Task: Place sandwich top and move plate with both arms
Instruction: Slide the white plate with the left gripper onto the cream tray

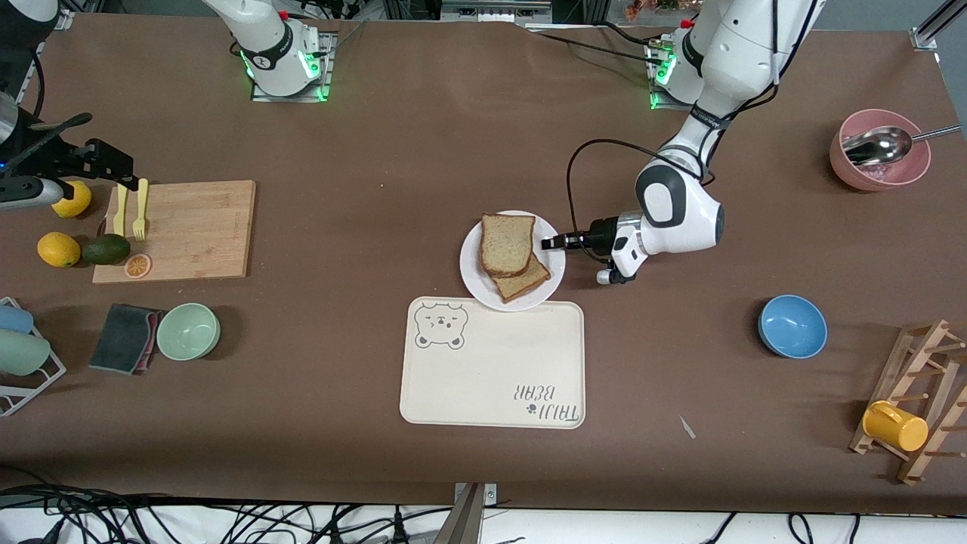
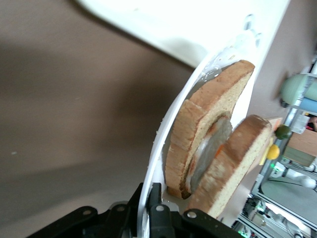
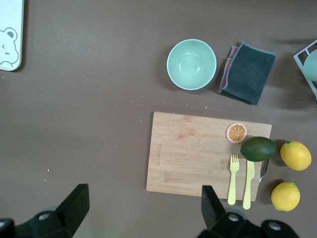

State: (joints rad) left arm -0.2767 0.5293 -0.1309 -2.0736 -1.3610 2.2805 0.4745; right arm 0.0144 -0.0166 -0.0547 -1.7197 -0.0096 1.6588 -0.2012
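Observation:
The white plate (image 1: 472, 276) sits mid-table, its nearer edge overlapping the bear-print tray (image 1: 491, 363). On it the sandwich top (image 1: 506, 243), a plain brown bread slice, lies skewed on a lower slice (image 1: 529, 283). My left gripper (image 1: 550, 243) is shut on the plate's rim at the left arm's end. In the left wrist view my left gripper (image 2: 151, 191) pinches the rim (image 2: 166, 134); a pale egg shows between the sandwich top (image 2: 242, 153) and the lower slice (image 2: 198, 124). My right gripper (image 1: 121, 174) is open and empty, over the cutting board's end (image 3: 143, 203).
A wooden cutting board (image 1: 189, 227) holds a yellow fork and knife (image 1: 130, 210), an avocado and an orange slice, with lemons beside it. A green bowl (image 1: 188, 331) and a grey cloth (image 1: 125, 336) lie nearer the camera. A blue bowl (image 1: 792, 326), a pink bowl with spoon (image 1: 880, 149) and a mug rack (image 1: 910, 408) stand at the left arm's end.

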